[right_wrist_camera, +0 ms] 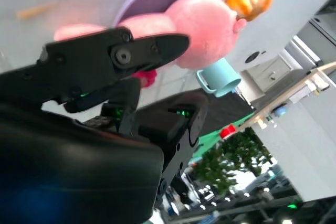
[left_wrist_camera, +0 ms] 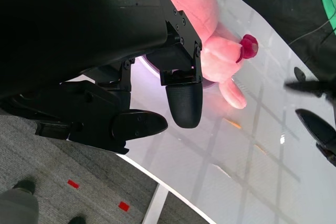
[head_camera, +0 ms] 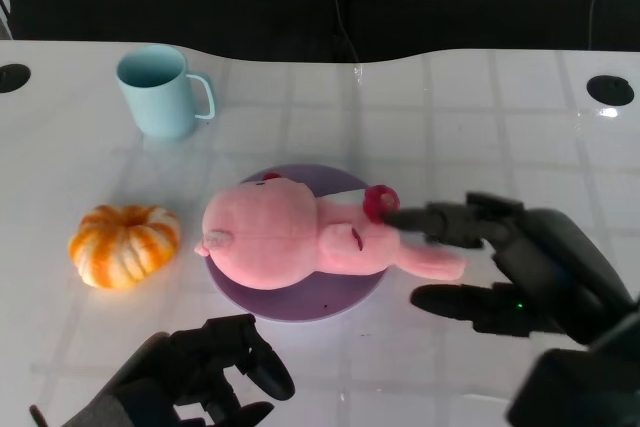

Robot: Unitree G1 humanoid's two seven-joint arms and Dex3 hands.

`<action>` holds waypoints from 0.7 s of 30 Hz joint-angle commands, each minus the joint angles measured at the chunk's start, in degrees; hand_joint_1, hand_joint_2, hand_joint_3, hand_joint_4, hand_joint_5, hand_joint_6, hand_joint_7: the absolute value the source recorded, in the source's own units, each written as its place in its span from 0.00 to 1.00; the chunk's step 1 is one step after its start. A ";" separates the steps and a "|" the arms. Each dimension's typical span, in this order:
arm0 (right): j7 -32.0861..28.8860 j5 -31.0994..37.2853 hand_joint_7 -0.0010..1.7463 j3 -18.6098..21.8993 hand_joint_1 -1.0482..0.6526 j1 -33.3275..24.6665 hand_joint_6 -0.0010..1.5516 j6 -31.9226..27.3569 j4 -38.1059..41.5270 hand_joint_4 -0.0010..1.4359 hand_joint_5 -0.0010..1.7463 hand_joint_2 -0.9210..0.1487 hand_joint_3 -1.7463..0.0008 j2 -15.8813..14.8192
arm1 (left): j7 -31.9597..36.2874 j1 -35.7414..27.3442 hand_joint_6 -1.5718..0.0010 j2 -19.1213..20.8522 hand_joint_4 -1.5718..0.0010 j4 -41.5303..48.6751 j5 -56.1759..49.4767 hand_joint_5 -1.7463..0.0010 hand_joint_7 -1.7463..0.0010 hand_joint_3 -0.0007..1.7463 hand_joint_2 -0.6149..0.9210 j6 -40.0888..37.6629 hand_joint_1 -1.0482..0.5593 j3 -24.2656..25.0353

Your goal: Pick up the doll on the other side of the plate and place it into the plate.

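Now we see the pink plush doll (head_camera: 300, 237) lying on the round purple plate (head_camera: 340, 297) (legs overhang its rim); right hand (head_camera: 500, 262) spread, holding nothing, just beside it; left hand (head_camera: 215, 367) curled, empty.

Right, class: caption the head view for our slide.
Pink doll lies on the purple plate; right hand open beside it.

Doll (head_camera: 290, 239): soft pink plush. Plate (head_camera: 335, 299): smooth matt purple. Table (head_camera: 480, 117): glossy white. Hands (head_camera: 500, 267): matt black plastic.
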State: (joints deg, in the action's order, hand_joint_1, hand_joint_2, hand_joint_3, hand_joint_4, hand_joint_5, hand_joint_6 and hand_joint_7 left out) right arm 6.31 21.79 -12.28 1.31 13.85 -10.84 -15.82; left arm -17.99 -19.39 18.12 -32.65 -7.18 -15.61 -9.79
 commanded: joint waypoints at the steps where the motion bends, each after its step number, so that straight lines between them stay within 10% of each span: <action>1: 1.67 -5.61 0.26 2.13 0.57 -3.25 0.58 -1.27 -2.86 0.48 0.69 0.26 0.57 0.58 | 0.09 -0.26 0.64 0.31 0.64 -1.15 -0.24 0.14 0.27 0.25 1.00 -1.00 0.57 0.11; 21: 8.63 -16.98 0.90 10.45 0.69 -21.10 0.51 -15.35 -19.91 0.63 1.00 0.52 0.15 -0.54 | -0.60 -0.43 0.64 0.81 0.64 -2.22 1.26 0.14 0.27 0.26 1.00 -1.52 0.58 1.90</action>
State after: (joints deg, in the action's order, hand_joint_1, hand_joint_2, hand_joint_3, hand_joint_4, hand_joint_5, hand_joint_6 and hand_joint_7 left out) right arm 14.59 5.91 -2.78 -18.79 0.60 -29.22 -16.32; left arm -18.06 -19.68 18.10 -34.30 -6.30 -17.05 -8.69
